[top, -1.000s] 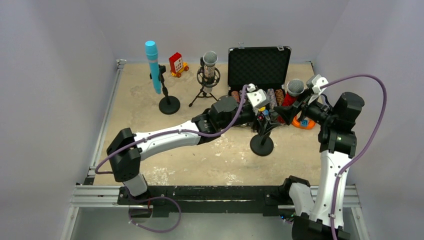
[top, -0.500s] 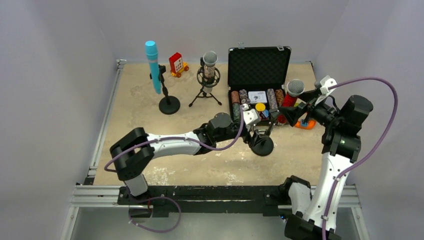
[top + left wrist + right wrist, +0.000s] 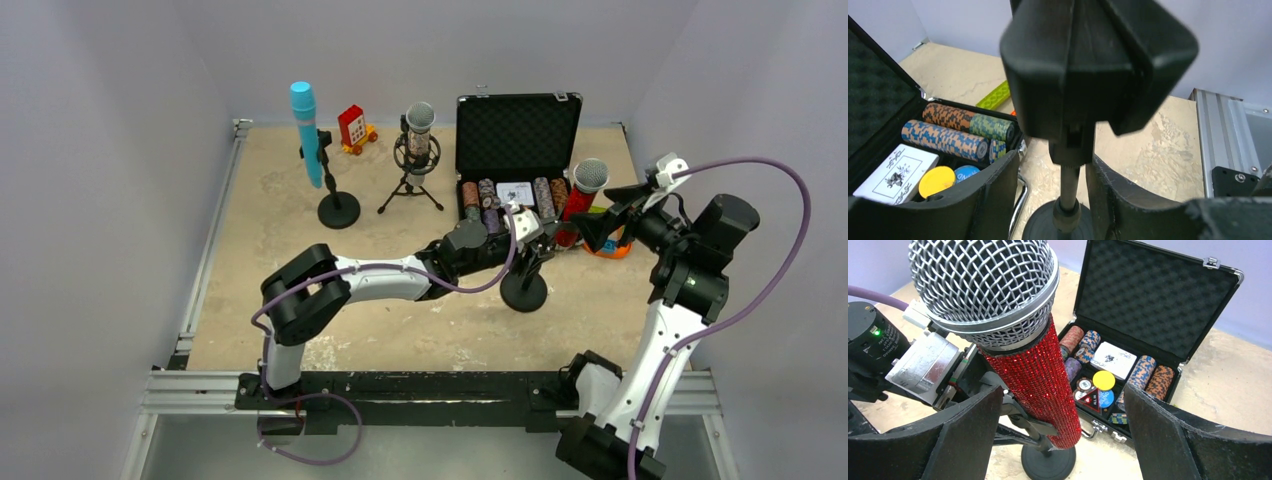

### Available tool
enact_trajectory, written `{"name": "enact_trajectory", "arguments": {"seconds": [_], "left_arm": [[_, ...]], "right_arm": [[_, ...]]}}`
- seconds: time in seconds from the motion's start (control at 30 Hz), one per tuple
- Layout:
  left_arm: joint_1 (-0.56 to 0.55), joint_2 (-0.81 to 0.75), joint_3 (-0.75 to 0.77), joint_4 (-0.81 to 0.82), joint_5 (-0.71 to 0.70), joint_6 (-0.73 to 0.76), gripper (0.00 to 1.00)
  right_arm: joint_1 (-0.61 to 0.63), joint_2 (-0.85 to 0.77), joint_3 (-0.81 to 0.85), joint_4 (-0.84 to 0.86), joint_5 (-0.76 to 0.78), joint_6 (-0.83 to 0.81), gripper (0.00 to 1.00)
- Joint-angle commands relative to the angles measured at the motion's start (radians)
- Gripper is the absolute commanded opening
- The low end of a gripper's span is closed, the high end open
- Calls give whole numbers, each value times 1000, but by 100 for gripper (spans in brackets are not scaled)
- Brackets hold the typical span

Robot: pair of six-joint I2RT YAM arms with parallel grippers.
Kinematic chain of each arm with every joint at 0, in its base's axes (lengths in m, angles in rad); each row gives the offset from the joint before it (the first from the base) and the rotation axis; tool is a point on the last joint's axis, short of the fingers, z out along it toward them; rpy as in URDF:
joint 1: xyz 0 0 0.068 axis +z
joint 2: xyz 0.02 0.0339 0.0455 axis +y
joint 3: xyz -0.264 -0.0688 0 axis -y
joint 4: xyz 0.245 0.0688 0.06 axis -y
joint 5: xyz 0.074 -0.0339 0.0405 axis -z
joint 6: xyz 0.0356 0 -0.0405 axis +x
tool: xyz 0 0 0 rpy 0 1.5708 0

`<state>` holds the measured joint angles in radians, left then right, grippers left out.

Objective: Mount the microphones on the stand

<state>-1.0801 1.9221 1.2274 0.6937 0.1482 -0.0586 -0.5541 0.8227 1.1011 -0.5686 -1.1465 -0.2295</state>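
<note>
The red-glitter microphone (image 3: 1038, 375) with its grey mesh head (image 3: 591, 175) sits tilted in the clip (image 3: 1093, 65) of a black round-base stand (image 3: 524, 291). My right gripper (image 3: 1063, 392) is open, its fingers wide on both sides of the red body and apart from it. Lower down, my left gripper (image 3: 1052, 160) straddles the stand's thin pole (image 3: 1068, 187) below the clip, jaws partly narrowed, with a gap still showing on the left side. The light-blue microphone (image 3: 304, 130) stands in its own stand at the back left. A silver one (image 3: 420, 125) sits in a tripod mount.
An open black case (image 3: 518, 135) with poker chips (image 3: 500, 190) lies just behind the stand. A small red toy (image 3: 352, 128) stands at the back, and an orange item (image 3: 610, 246) under my right gripper. A yellow-green strip (image 3: 995, 96) lies past the case.
My left gripper dropped from beside the clip to the stand's pole and narrowed its jaws. My right gripper opened wider and drew back a little to the right.
</note>
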Motion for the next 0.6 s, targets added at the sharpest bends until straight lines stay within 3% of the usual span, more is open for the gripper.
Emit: {"name": "enact_trajectory", "arguments": {"seconds": [0.0,0.13,0.23,0.37,0.57], "left_arm": [[2,22,66,79,-4,20,48],[2,33,83,77,28,8,24],[2,17,71,73,63,5,0],[4,-81,-76,160,35,1,0],[72,-347,-355,159,-31,-45,0]], "right_arm": [[-9,1,26,12,-42,5,94],[-10,5,27,13,-48,6,94],[-10,5,29,10,-46,4,94],[-13,6,43,-10,-42,-22,94],[-13,13,45,-16,-75,-28,94]]}}
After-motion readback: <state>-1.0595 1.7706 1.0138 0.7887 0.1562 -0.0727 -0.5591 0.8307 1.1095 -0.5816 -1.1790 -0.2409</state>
